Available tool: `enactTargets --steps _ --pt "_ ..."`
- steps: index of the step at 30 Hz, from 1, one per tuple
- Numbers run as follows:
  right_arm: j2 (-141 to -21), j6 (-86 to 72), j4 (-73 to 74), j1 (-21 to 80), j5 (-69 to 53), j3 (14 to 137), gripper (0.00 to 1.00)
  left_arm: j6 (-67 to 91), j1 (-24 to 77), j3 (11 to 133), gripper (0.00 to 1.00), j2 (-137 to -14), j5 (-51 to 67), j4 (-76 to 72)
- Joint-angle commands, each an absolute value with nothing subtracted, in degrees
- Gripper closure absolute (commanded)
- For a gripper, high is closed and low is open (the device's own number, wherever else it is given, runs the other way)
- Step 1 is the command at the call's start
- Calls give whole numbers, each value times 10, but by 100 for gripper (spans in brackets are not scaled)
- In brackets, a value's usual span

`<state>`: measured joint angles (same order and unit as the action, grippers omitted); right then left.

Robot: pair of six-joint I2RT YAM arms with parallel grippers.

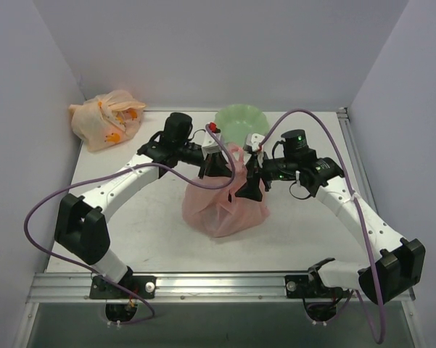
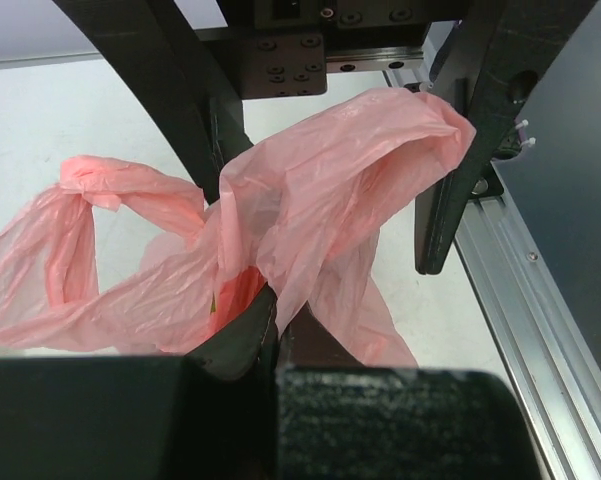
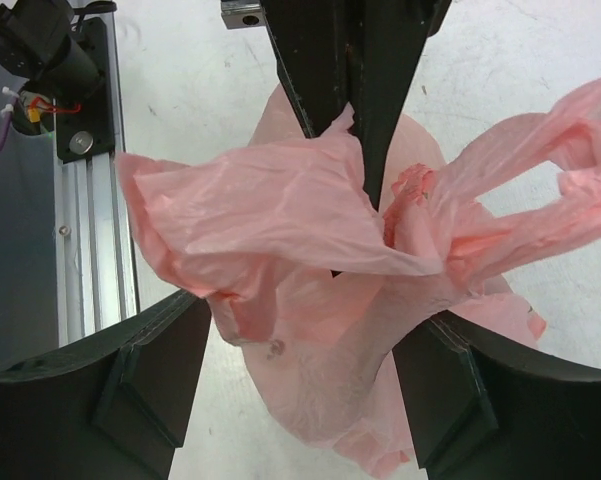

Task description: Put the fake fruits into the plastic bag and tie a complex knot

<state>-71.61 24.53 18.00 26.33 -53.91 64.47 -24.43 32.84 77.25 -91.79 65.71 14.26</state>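
Top external view is showing the left jaws pressing together on a fold of the plastic bag, which is slumping in the middle of the bench, while the right jaws are standing spread around its bunched top, pinching nothing. Thin, limp and slippery, the film is probably asking for a gathered hold low on each handle, since loose edges are liable to slide out or tear.

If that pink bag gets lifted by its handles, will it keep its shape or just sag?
Likely floppy: the pink bag is thin, crumpled film draping in folds. Probably bottom-heavy, since its lower part bulges on the table. Smooth film may slip.
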Motion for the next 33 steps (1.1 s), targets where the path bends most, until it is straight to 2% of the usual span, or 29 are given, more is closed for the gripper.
enactTargets --steps 1,9,11,13,15,16,19,20,23,27,31,33 --pt "-707 254 185 271 -562 650 29 -226 335 777 100 -915 657 107" --pt "-721 227 175 272 -565 671 34 -283 359 777 94 -921 628 164" --pt "-721 225 173 272 -568 671 44 -317 365 781 93 -923 613 197" --pt "-722 225 171 272 -570 670 61 -335 370 786 89 -922 609 220" --pt "-722 227 171 272 -569 668 71 -357 372 788 85 -918 606 233" --pt "-725 228 171 272 -568 669 80 -361 372 788 77 -916 606 242" --pt "-724 236 171 271 -563 668 92 -383 367 789 64 -901 600 271" --pt "-723 236 172 272 -563 666 93 -403 364 789 54 -888 600 282" --pt "-720 240 171 272 -561 661 95 -407 344 786 43 -860 611 310" --pt "-715 245 171 272 -562 657 96 -396 271 800 39 -831 654 328" --pt "-717 251 171 272 -564 658 97 -368 238 848 38 -832 658 321" --pt "-720 257 173 272 -566 661 97 -329 236 866 34 -847 649 285"
